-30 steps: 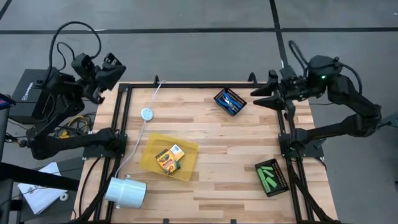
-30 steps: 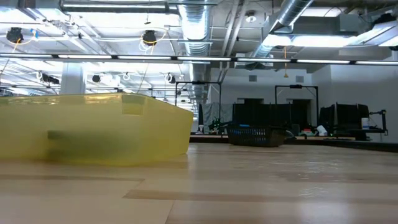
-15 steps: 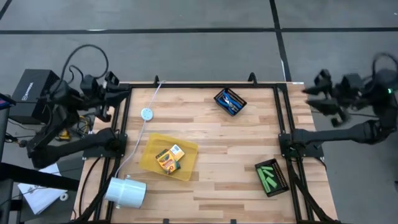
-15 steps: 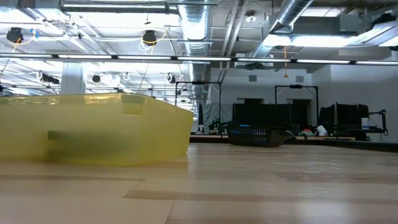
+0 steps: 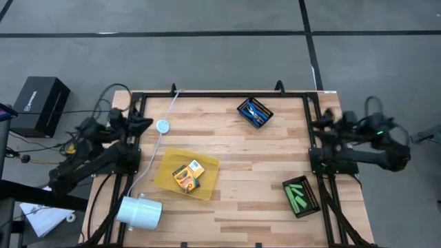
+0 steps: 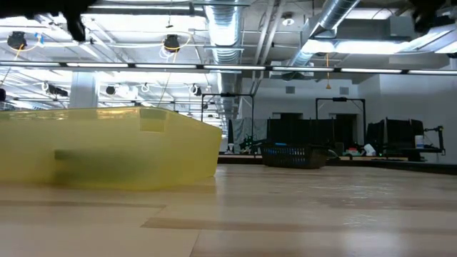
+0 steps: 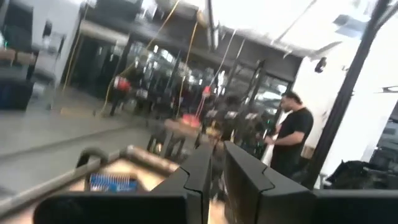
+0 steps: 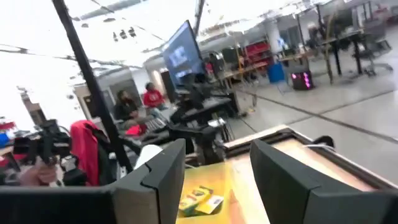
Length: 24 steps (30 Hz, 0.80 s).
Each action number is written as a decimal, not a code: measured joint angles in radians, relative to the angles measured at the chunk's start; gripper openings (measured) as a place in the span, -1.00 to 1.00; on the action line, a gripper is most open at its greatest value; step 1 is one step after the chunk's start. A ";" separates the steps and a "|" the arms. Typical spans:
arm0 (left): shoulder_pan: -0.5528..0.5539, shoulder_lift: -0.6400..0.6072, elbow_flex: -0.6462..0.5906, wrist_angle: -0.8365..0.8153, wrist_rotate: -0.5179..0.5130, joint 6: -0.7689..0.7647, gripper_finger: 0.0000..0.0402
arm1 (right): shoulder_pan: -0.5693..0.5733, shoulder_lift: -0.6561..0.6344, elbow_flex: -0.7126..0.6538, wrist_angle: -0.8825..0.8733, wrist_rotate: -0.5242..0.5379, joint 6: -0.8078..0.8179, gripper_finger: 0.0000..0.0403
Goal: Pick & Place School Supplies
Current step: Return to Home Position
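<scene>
Folding both arms home should be done slowly. The left gripper (image 7: 219, 152), at the left side, is nearly closed and empty; the right gripper (image 8: 217, 149), at the right side, is partly open and empty. The crayon boxes (image 5: 187, 176) are seen in the yellow bin (image 5: 167, 165).
</scene>
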 joint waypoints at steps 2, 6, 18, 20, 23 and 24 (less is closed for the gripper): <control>-0.003 0.033 -0.032 0.001 -0.011 0.003 -0.82 | 0.001 0.004 -0.057 0.023 -0.023 0.025 -0.15; -0.006 0.077 -0.121 0.045 -0.023 0.001 -0.83 | 0.008 0.044 -0.113 0.041 0.036 0.052 -0.14; -0.017 0.100 -0.335 0.237 -0.064 -0.044 -0.83 | 0.009 0.000 -0.561 0.419 0.064 0.220 -0.02; -0.018 0.118 -0.335 0.226 -0.065 -0.014 -0.83 | 0.008 0.012 -0.593 0.470 0.034 0.202 0.00; -0.019 0.161 -0.335 0.215 -0.065 0.007 -0.83 | 0.009 0.080 -0.593 0.464 0.022 0.164 0.04; -0.019 0.175 -0.335 0.216 -0.065 0.007 -0.83 | 0.009 0.110 -0.593 0.467 0.023 0.165 0.05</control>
